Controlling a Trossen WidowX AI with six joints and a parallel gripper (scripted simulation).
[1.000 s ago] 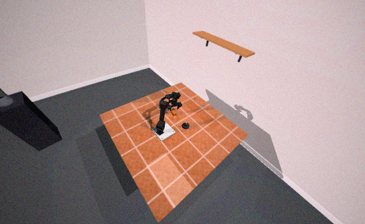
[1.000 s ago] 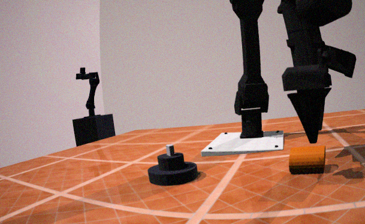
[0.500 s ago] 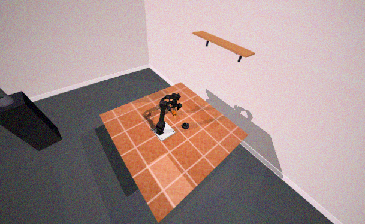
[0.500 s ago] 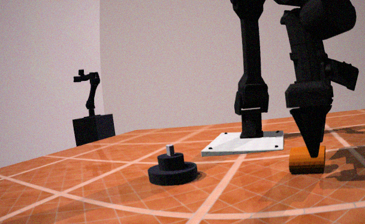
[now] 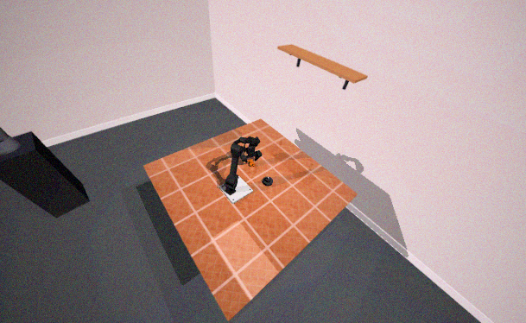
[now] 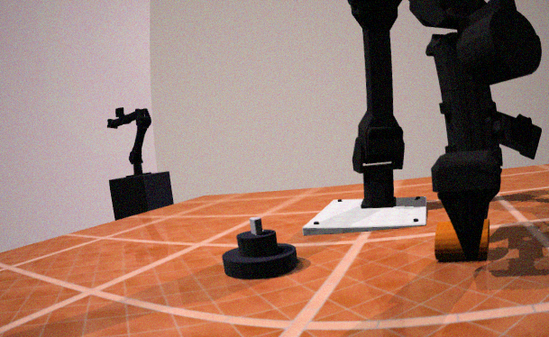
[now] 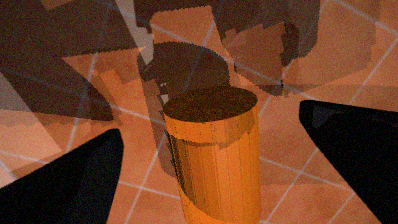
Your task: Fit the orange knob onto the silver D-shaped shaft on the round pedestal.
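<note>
The claw [image 7: 210, 165] is hanging low over the table [image 6: 155, 288] w/ fingers spread wide apart, gripping nothing. It's straddling the knob [image 7: 215, 155], one finger each side, gaps showing on both sides in the wrist view, so no contact yet.

The knob is lying on its side on the table, far right in the exterior view, well apart from the pedestal [image 6: 260, 259] to its left. Lying this way, probably bc its round body lets it rest like that, the dark end face [image 7: 210, 104] is turned toward the wrist camera. Can't tell if that's the hole end.

The shaft [image 6: 255, 225] is standing upright on the pedestal, bare, waiting for the knob.

Claw seems placed across the knob's curved sides so closing pinches it squarely, prob. the next step.
</note>
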